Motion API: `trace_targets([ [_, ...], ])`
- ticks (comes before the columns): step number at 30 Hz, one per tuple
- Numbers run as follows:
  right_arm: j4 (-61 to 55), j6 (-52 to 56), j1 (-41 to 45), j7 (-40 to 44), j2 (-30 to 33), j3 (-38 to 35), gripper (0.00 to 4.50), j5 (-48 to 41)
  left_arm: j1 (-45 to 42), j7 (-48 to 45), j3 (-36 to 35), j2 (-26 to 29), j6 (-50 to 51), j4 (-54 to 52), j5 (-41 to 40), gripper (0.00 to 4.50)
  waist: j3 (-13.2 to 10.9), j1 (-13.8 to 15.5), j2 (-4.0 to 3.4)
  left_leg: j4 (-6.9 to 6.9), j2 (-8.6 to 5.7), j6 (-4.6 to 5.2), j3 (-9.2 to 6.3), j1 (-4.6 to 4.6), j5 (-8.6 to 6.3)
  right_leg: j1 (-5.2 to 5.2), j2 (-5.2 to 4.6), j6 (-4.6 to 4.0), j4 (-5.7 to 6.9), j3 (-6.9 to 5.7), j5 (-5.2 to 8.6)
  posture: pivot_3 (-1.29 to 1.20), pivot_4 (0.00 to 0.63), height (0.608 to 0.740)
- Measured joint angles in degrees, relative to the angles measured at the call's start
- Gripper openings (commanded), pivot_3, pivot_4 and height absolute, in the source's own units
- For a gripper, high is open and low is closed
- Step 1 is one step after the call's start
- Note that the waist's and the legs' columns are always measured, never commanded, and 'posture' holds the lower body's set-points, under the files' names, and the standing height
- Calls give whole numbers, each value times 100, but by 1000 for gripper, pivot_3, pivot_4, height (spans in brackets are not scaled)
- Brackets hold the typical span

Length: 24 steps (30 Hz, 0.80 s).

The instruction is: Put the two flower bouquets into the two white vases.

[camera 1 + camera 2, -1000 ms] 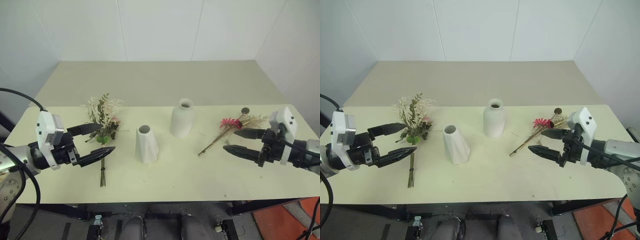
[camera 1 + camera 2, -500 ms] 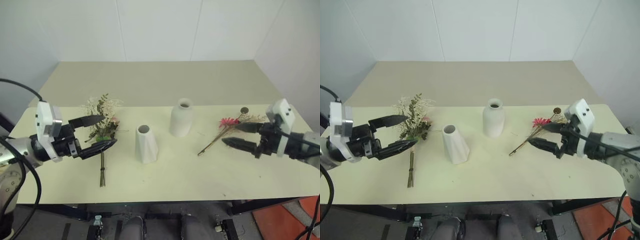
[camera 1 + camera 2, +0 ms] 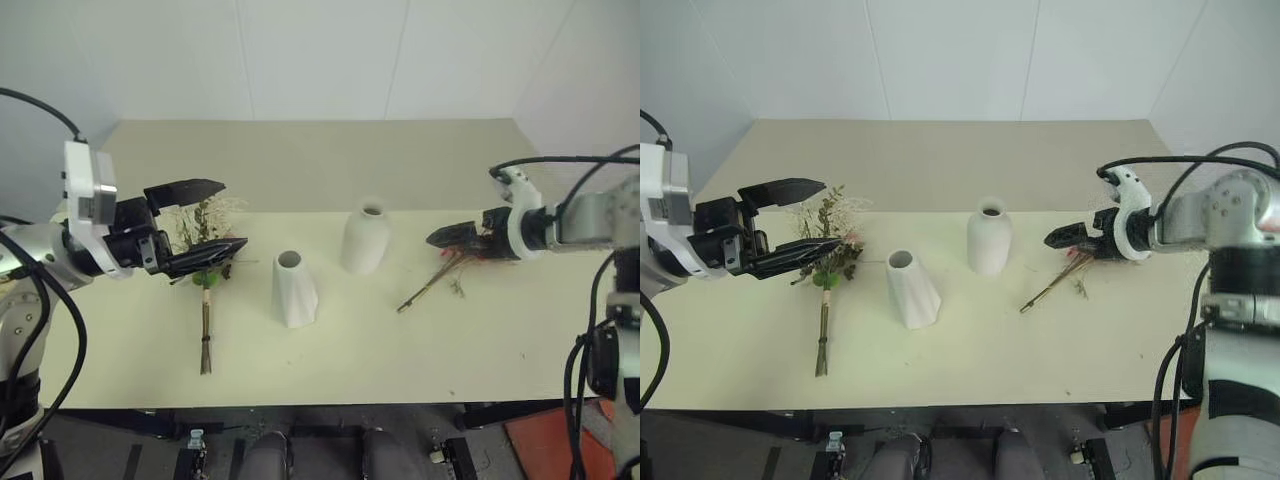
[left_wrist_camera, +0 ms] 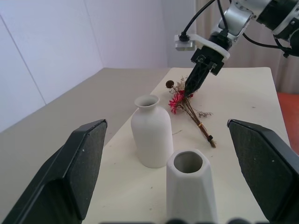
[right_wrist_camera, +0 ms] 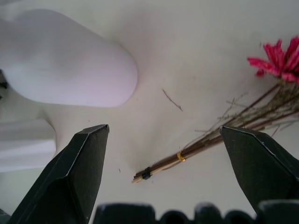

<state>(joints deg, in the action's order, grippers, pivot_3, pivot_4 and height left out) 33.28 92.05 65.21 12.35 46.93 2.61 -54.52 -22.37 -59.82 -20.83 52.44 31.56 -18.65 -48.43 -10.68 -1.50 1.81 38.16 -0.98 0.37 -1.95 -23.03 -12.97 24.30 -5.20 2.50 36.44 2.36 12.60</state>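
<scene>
The pink rose bouquet (image 3: 204, 300) lies on the table's left, its head partly hidden behind my left gripper (image 3: 235, 213), which hangs open above it and holds nothing. At mid-table stand the short faceted white vase (image 3: 293, 290) and, behind it to the right, the taller bottle-shaped white vase (image 3: 364, 238). The magenta daisy bouquet (image 3: 432, 283) lies right of them. My right gripper (image 3: 440, 238) tilts down over its flower end, open and empty. In the right wrist view its fingers (image 5: 74, 172) straddle the tied stems (image 5: 187, 154), with the daisy (image 5: 278, 60) to one side.
The cream table top (image 3: 400, 350) ends in a front edge close to me. Behind it a beige surface (image 3: 300, 160) runs to the white wall. Black cables loop beside both arms. Open table lies between the vases and each bouquet.
My left gripper has risen above the rose bouquet. My right gripper has moved forward over the daisy bouquet, rolled and tipped downward. Both stay open; the bouquets and vases lie as before.
</scene>
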Motion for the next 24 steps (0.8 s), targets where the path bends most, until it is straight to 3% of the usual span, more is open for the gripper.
trace_targets([
  [5,1288,1,505,-630,-130,796,4500,-662,-73,-97,69,-5,-18,108,14,4478,0,-74,0,-1,-1,1,-1,-8,0,1,0,6,-11,-1,-7,0,150,740],
  [15,2660,0,937,-1359,-861,680,4500,-429,-435,-381,350,-68,-124,324,110,4478,0,-114,-1,-1,1,2,-1,-16,0,5,4,12,-23,0,-15,0,150,740],
  [18,2784,1,933,-1493,-1033,373,3926,-172,-434,-386,364,-81,-128,324,111,4500,0,-106,-1,-1,1,2,-1,-17,0,4,4,14,-23,-1,-17,0,150,740],
  [24,2653,-86,702,-1753,-1328,-610,1995,669,-432,-385,363,-92,-129,323,112,4500,0,-105,-1,-1,0,3,-2,-15,0,0,4,15,-24,-1,-19,0,150,740],
])
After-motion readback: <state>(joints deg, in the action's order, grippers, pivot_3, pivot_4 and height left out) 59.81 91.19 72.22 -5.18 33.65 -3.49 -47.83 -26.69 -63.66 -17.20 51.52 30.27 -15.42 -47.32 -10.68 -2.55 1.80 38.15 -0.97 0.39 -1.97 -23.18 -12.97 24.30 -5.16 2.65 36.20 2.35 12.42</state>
